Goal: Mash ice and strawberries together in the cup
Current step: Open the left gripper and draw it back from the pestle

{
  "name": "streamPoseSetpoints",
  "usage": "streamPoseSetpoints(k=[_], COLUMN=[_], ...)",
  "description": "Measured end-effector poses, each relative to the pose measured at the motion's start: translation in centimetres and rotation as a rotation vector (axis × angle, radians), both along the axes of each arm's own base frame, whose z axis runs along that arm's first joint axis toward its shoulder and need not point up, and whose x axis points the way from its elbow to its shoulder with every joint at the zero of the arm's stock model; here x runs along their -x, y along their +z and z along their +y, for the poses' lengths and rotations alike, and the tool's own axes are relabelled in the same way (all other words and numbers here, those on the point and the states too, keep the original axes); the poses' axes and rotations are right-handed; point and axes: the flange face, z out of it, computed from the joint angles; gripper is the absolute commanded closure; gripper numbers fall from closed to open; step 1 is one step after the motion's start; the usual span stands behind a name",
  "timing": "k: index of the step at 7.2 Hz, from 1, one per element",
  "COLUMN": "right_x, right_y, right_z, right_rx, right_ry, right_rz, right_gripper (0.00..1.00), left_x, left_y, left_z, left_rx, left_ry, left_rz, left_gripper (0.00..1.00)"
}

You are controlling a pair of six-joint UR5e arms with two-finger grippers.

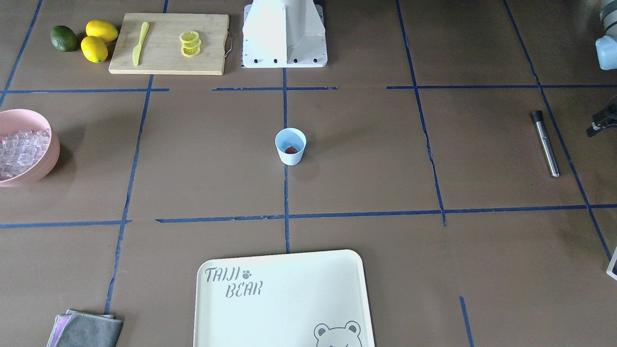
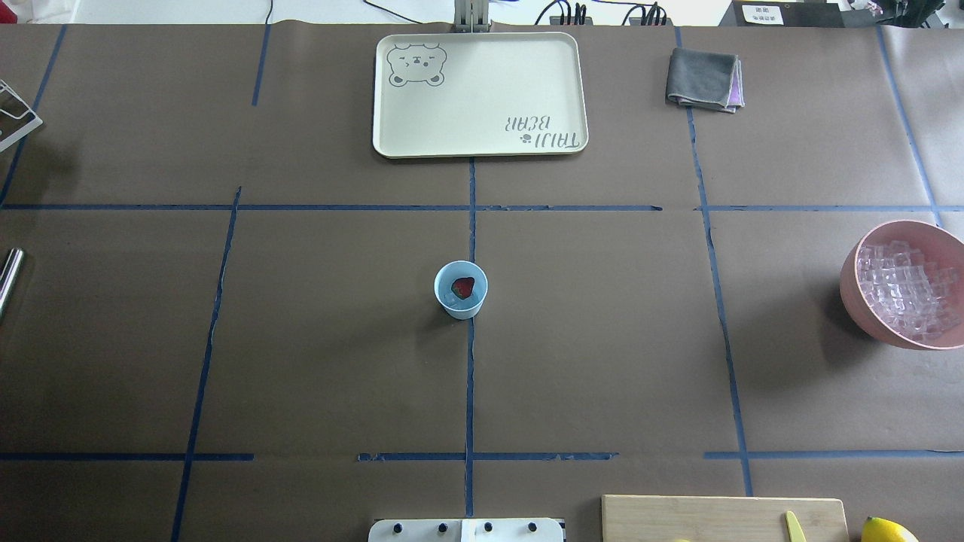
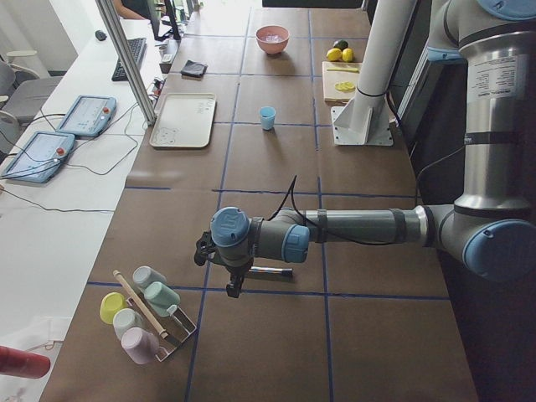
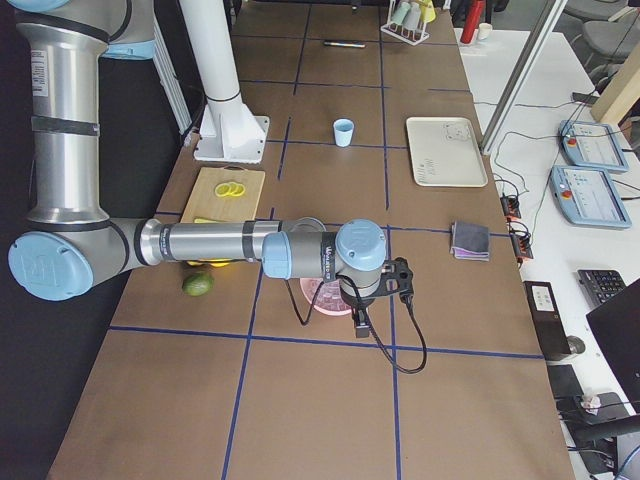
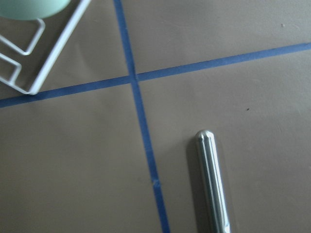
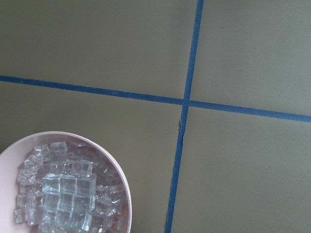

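Two things decide my coming move: the slim steel rod with a black cap (image 1: 545, 144) and the small light-blue tapered cup with a white rim (image 1: 290, 159).

The rod lies flat near the desk's left end, right under my left arm (image 3: 360, 224). Its long axis runs roughly from my edge of the desk towards the operators' edge, a little slanted, with the black cap nearer me. The left wrist view shows the rounded steel end low and right of centre. So I judge the left jaws hang above the rod and apart from it, and must drop and turn to close across its width. The left jaws are wide open.

The cup stands upright in the middle of the desk, well apart from both arms. The small bumpy red strawberry (image 2: 463, 287) lies at its bottom. Pale shapes beside it may be ice, but I cannot tell.

My right arm (image 4: 200, 242) reaches over the desk's right end, next to the big pink bowl (image 1: 54, 144). The bowl is heaped with small clear ice cubes (image 6: 65, 189). The right jaws are wide open too.

The left arm is the nearer one to the rod.
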Motion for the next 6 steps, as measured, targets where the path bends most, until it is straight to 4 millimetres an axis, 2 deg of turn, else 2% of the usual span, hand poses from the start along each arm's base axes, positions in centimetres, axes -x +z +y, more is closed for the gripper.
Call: streamPoseSetpoints(k=[2,6], right_x=[0.0,0.0], right_y=[0.0,0.1], right_z=[0.0,0.1], right_rx=[0.0,0.003], right_ry=[0.0,-0.001], right_rz=[-0.001,-0.004], right_gripper=[0.0,0.0], left_x=[3.5,4.8], left_y=[-0.7,-0.7], left_z=[0.9,1.1], left_rx=[0.021,0.027], left_ry=[-0.04,-0.061], left_rz=[-0.006,-0.019], left_gripper=[0.0,0.0])
